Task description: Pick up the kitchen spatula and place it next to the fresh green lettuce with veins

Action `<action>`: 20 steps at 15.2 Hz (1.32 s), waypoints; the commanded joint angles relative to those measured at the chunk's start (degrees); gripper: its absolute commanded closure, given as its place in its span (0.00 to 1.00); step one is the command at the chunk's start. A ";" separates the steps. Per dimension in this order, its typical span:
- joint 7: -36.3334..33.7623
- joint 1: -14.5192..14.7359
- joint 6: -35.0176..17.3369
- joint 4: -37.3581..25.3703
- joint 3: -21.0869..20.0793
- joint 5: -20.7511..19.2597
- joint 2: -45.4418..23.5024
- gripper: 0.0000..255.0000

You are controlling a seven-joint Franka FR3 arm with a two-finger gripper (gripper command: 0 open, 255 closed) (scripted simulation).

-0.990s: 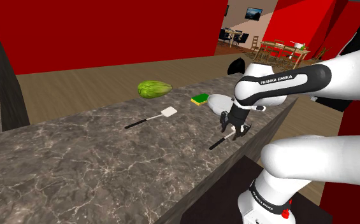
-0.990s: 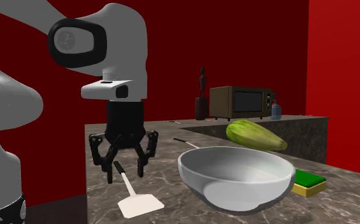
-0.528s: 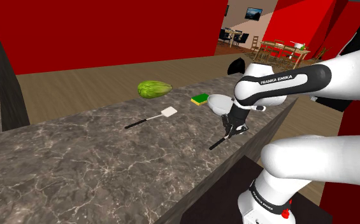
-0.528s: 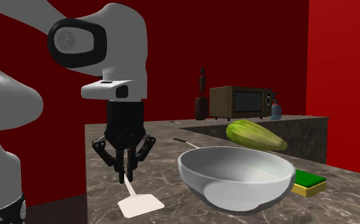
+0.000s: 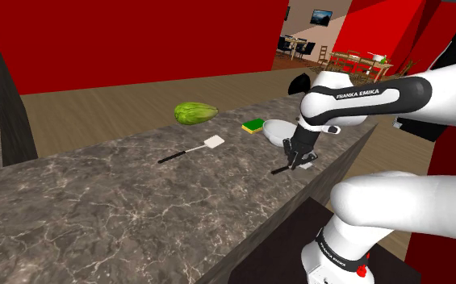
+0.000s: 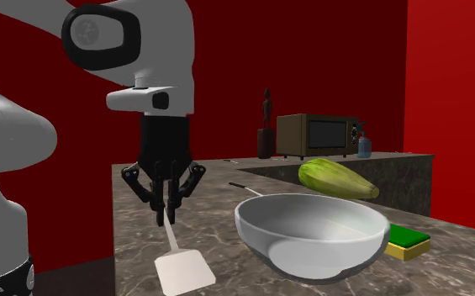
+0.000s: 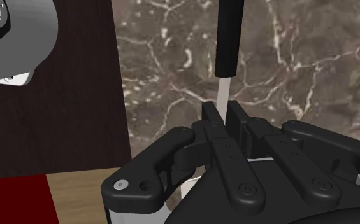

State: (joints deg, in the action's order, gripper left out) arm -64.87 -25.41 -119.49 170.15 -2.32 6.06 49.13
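Red walls stood behind a marbled brown desk (image 5: 97, 202), where the gripper (image 5: 299, 159) was clenched on the spatula (image 6: 185, 271).
Its black fingers (image 7: 213, 124) pinched the thin shaft between the dark handle and the white blade, which hung tilted below them, just beside a grey bowl (image 6: 311, 231). The lettuce (image 5: 195, 113) lay farther along the desk, beyond the bowl and a green-and-yellow sponge (image 5: 253, 125), well apart from the held spatula. A second spatula (image 5: 194, 150) lay flat on the desk.
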 commanded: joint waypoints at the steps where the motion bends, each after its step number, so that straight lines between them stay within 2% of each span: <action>1: -0.12 -0.07 2.00 -1.07 0.05 -0.14 0.89 1.00; 20: -1.08 -0.48 18.75 -14.06 0.64 -1.12 4.67 1.00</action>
State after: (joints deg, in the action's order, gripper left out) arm -65.78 -25.94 -101.82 156.89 -1.62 4.90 53.54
